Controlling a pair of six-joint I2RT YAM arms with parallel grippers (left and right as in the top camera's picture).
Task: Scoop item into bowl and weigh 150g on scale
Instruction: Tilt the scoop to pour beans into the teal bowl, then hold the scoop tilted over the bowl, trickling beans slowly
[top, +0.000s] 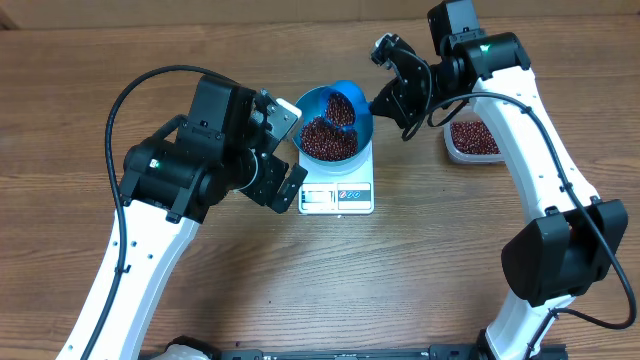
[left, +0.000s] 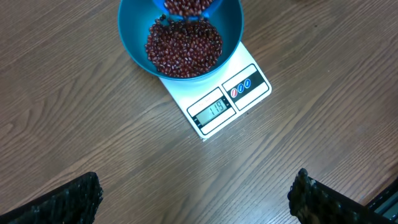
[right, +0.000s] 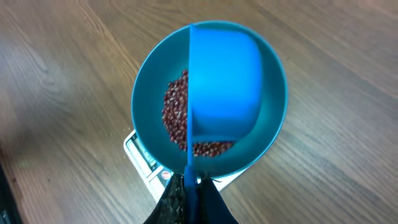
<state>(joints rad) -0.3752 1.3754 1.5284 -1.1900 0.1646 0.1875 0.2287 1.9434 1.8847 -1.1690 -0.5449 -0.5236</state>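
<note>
I have the right jaws clamped on the scoop (right: 224, 81) handle. The bowl (right: 146, 106), holding beans (left: 183, 50) atop the scale (left: 217, 109), lies at their nine o'clock overhead, handle running three-to-nine. My left jaws stand apart at the bowl's nine.

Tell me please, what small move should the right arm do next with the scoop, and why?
Probably tip the scoop a little further, slowly. The right tool holds it tilted over the bowl on the scale, some beans are visible in it, and the display seems to read below the target.
</note>
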